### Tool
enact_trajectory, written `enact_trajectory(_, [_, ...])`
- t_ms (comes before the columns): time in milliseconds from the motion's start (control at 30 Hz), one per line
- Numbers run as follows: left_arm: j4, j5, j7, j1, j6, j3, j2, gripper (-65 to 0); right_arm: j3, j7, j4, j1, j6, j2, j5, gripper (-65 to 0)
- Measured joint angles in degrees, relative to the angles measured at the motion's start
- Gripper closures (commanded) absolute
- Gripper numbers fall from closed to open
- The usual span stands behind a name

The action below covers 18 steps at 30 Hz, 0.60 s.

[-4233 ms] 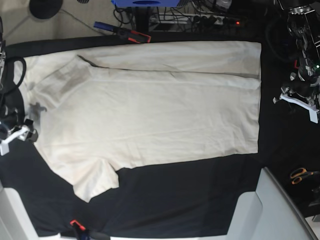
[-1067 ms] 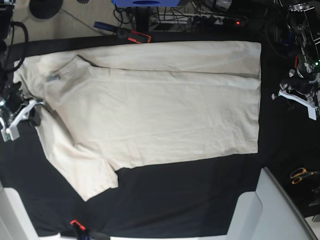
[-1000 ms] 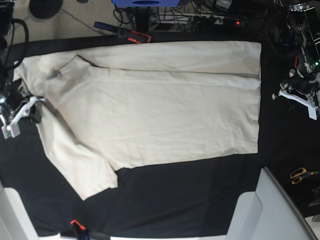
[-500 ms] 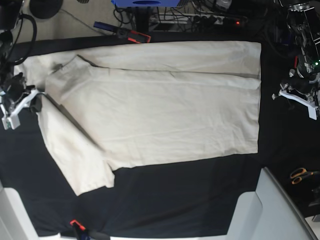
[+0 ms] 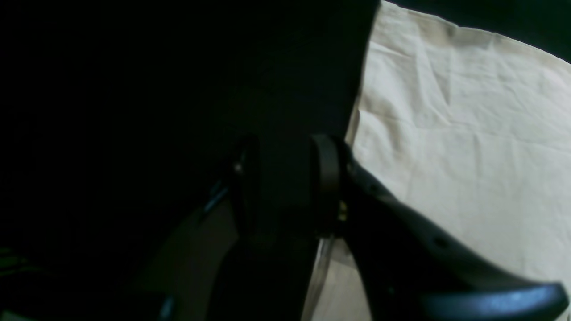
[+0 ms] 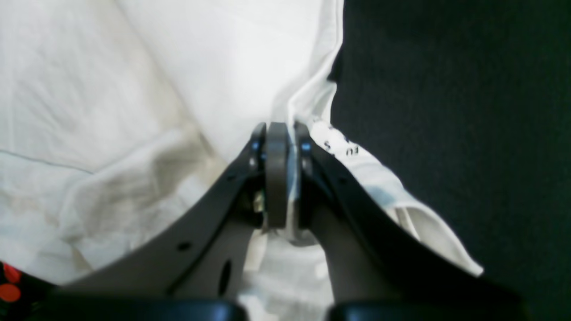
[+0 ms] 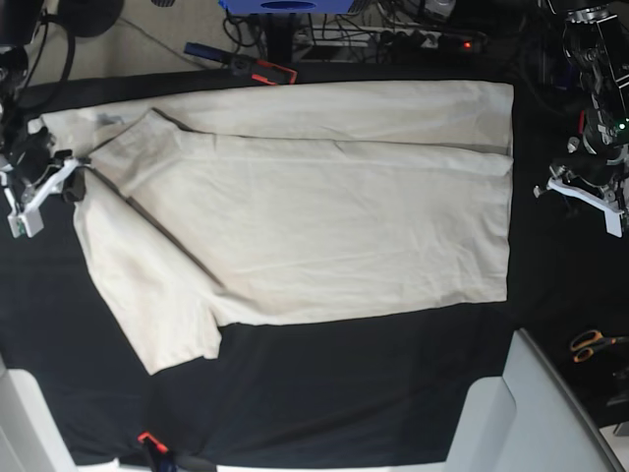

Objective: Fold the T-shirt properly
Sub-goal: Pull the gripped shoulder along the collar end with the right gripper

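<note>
With our right gripper (image 6: 280,133) pinched shut on the collar edge of the T-shirt (image 7: 314,211), which lies spread on the black table cover (image 7: 344,393), and our left gripper (image 5: 285,183) narrowly parted, empty beside the hem, we judge the next move is letting go of that edge.

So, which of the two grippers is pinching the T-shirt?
The right gripper, shut on the T-shirt at its collar end; the left gripper grips nothing.

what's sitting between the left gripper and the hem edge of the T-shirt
Nothing: in the base view, only bare black table cover separates the left gripper from the T-shirt hem. The left wrist view shows the same dark strip beside the cloth.
</note>
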Motion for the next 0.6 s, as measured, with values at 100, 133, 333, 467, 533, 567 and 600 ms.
enact_trajectory(100, [0.0, 0.02, 0.0, 0.02, 0.0, 0.07, 0.0, -16.9, 0.15, -2.32, 0.66, 0.13, -0.13, -0.04, -0.2, -27.9])
enact_trajectory(133, [0.0, 0.02, 0.0, 0.02, 0.0, 0.07, 0.0, -16.9, 0.39, -2.73, 1.95, -0.07, -0.31, -0.15, -0.42, -33.2])
enact_trajectory(333, [0.0, 0.02, 0.0, 0.07, 0.0, 0.09, -0.02, -16.9, 2.71, -4.28, 9.27, 2.73, 0.11, -0.13, -0.37, -39.6])
enact_trajectory(467, [-0.04, 0.02, 0.04, 0.11, 0.0, 0.17, -0.07, -16.9, -0.37, -7.48, -2.58, 14.73, -0.2, 1.75, -0.48, -39.8])
enact_trajectory(533, [-0.04, 0.0, -0.04, 0.09, 0.02, 0.17, 0.02, -16.9, -3.32, -6.78, -11.21, 20.26, -0.07, 3.17, 0.13, -39.8])
enact_trajectory(567, [-0.04, 0.0, 0.0, 0.07, 0.02, 0.17, 0.15, -16.9, -5.11, -5.92, -15.34, 22.56, 0.07, 3.65, -0.11, -39.8])
enact_trajectory(600, [-0.04, -0.02, -0.02, 0.11, -0.04, 0.2, 0.31, -16.9, -6.86, -4.46, -19.63, 24.65, -0.37, 4.09, -0.17, -39.8])
